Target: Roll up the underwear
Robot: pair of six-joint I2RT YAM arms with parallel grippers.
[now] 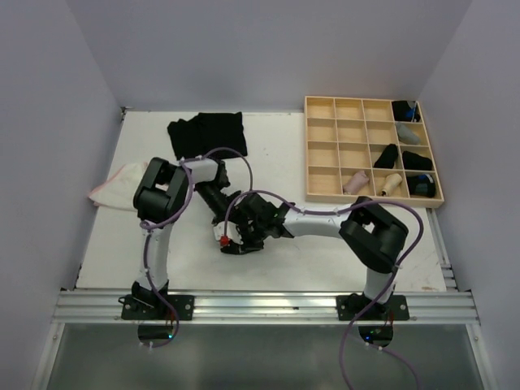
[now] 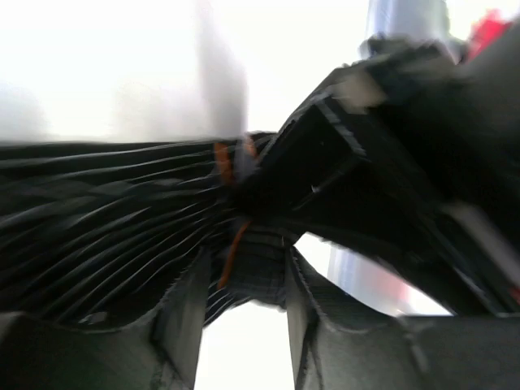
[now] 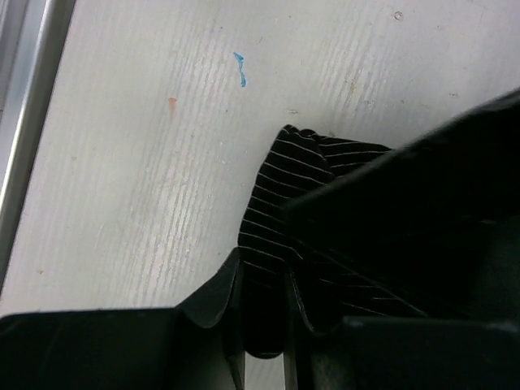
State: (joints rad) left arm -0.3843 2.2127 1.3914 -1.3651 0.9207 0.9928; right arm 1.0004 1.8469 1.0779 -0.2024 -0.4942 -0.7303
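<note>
Pinching the pinstriped black underwear point(image 3: 284, 171) with the right hand point(image 3: 262, 264), low over the middle of the white tabletop point(image 3: 122, 162). Left hand point(image 2: 244, 260) at the same cloth, fingers apart around it; gripping or loose, cannot tell. Farther back, a black pile point(image 1: 207, 134); at the left edge, a whitish pair point(image 1: 114, 192); far right, a wooden grid tray point(image 1: 349, 154).

Striped underwear point(image 2: 106, 236) blurry in the left wrist view, perhaps partly off-frame.
</note>
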